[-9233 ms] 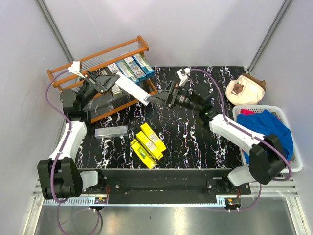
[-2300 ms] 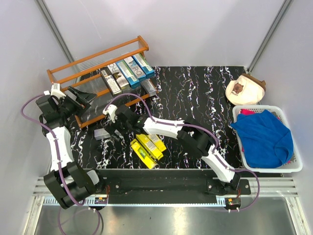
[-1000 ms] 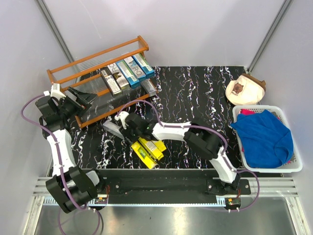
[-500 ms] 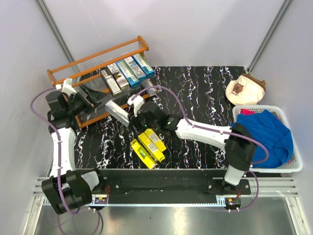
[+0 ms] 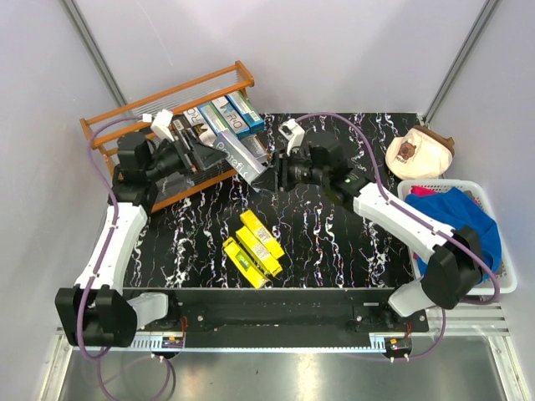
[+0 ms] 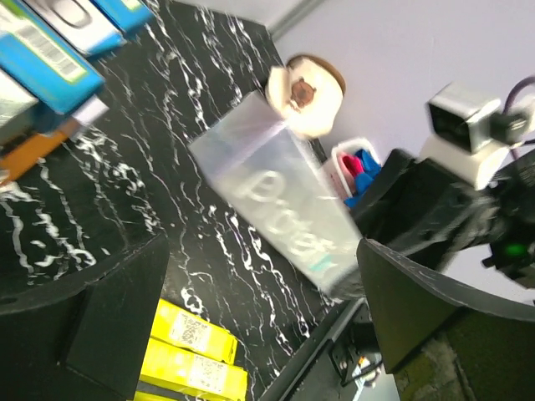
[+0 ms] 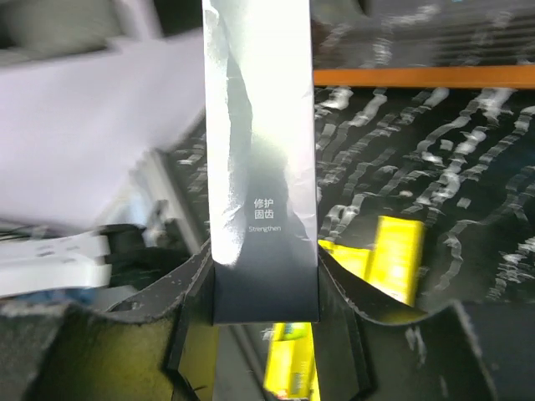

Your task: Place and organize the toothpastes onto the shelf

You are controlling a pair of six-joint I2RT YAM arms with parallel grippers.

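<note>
My right gripper (image 5: 278, 173) is shut on the end of a silver-grey toothpaste carton (image 5: 238, 156), held above the table by the right end of the orange shelf (image 5: 167, 90). In the right wrist view the carton (image 7: 261, 167) stands between the fingers of the gripper (image 7: 266, 301). My left gripper (image 5: 194, 154) is open beside the shelf, facing the carton's other end. The carton (image 6: 280, 200) shows ahead of its spread fingers (image 6: 92, 326) without touching them. Black and blue-teal cartons (image 5: 219, 117) lie on the shelf. Three yellow cartons (image 5: 252, 247) lie on the table.
A white basket (image 5: 498, 288) with blue cloth sits at the right edge, with a beige round object (image 5: 420, 150) behind it. The table top (image 5: 351, 242) is black marble-patterned. Purple cables loop over both arms.
The right gripper has lifted the silver-grey carton off the table and carried it back and right, towards the shelf's right end. The left arm has swung right to face it.
</note>
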